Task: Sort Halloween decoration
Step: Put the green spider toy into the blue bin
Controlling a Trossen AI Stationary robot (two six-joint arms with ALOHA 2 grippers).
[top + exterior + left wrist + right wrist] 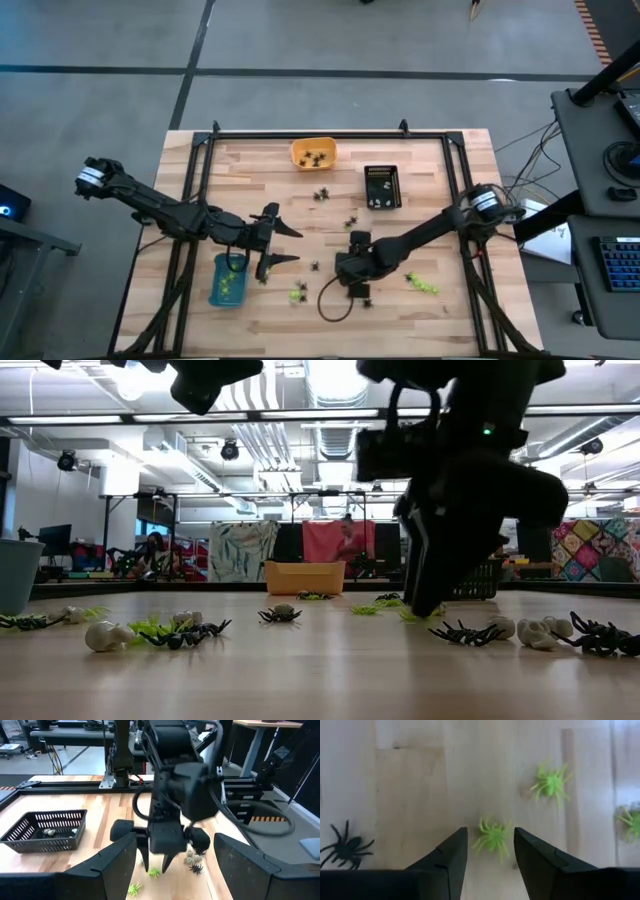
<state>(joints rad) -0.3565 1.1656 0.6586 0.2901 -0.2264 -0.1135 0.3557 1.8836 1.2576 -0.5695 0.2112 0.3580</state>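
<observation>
the table (250, 165) carries three trays: one basket-like tray (313, 152) at about 12 o'clock near the far edge, a slatted tray (381, 186) at about 2 o'clock from the table's middle, and a third tray (229, 280) at about 8 o'clock. the left gripper (283, 245) hangs just beside that third tray, on its 3 o'clock side. the right gripper (490, 851) stands over the table at about 5 o'clock from the middle – one spider (492, 836) lies between its fingertips, a second (549, 781) beyond at 1 o'clock, another (345, 847) off at 9 o'clock. more trinkets (422, 285) lie scattered at 4 o'clock.
</observation>
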